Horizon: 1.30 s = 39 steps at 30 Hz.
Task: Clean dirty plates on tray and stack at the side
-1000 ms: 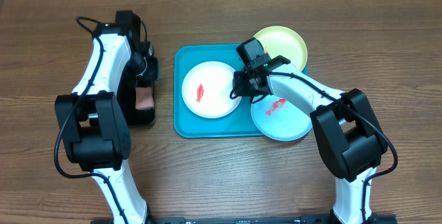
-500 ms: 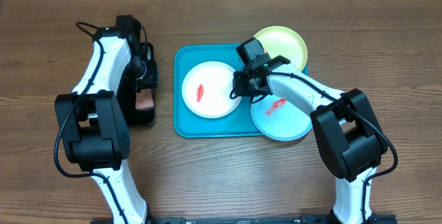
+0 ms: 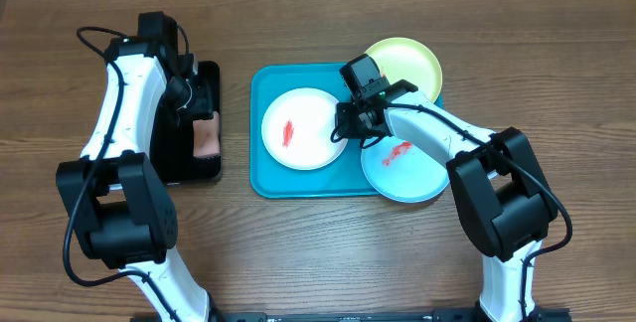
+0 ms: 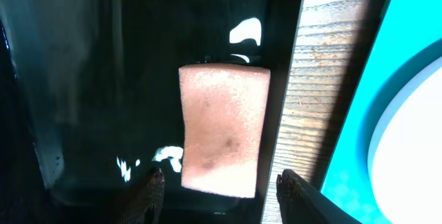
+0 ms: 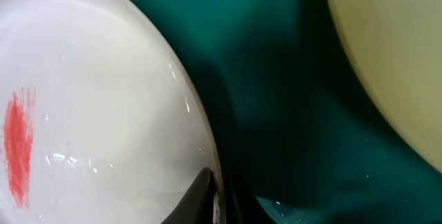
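White plate (image 3: 298, 128) sat at 9 o'clock in the tray (image 3: 260, 178) | yellow-green plate (image 3: 407, 61) at its 1 o'clock corner, light blue plate (image 3: 407, 171) over the 4 o'clock rim | right gripper (image 3: 345, 131) pinched the white plate's 3 o'clock rim | left gripper (image 4: 219, 191) fingers apart, empty, over the sponge (image 4: 224, 131) in the black tray (image 4: 103, 79)

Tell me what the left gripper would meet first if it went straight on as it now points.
Likely the pink sponge in the black tray, just ahead of its fingers; depth is unclear.

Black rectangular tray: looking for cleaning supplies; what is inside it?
A pinkish rectangular foam sponge lies flat in the black rectangular tray. The left arm hides part of its floor overhead.
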### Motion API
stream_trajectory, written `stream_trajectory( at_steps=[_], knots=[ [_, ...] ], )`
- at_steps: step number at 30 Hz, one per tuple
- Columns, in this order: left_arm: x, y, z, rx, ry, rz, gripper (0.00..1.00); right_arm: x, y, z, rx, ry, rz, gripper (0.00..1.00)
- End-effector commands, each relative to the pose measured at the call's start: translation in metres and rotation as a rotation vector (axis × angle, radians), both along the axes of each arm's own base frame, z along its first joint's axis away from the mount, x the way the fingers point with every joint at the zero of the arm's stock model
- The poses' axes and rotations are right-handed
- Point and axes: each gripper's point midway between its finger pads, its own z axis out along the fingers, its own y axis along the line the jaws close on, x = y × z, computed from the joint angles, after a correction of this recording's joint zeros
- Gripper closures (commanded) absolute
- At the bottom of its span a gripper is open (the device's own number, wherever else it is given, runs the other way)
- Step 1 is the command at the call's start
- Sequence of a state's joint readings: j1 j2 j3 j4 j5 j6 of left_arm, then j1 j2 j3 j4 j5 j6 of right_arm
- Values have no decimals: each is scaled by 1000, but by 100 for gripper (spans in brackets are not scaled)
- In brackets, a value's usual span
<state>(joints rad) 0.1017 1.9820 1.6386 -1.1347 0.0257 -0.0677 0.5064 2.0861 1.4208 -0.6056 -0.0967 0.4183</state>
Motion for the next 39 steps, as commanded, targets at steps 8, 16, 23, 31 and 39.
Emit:
stream_trajectory(
  at_steps=[8, 16, 23, 31, 39],
  knots=[
    [-12, -6, -39, -26, 0, -21, 46, -2, -2, -4, -19, 2, -3, 91],
    [-19, -5, -67, -23, -14, -18, 45, -2, -2, -4, -19, 2, -3, 91],
    [-26, -6, -84, -23, -18, -18, 69, -2, -2, -4, -18, 1, -3, 91],
    [-25, -6, -84, -23, -21, -18, 96, -1, -2, -4, -17, -1, -3, 91],
    [-12, -2, -57, -13, -27, -16, 96, -1, -2, -4, -17, -1, -3, 91]
  ],
)
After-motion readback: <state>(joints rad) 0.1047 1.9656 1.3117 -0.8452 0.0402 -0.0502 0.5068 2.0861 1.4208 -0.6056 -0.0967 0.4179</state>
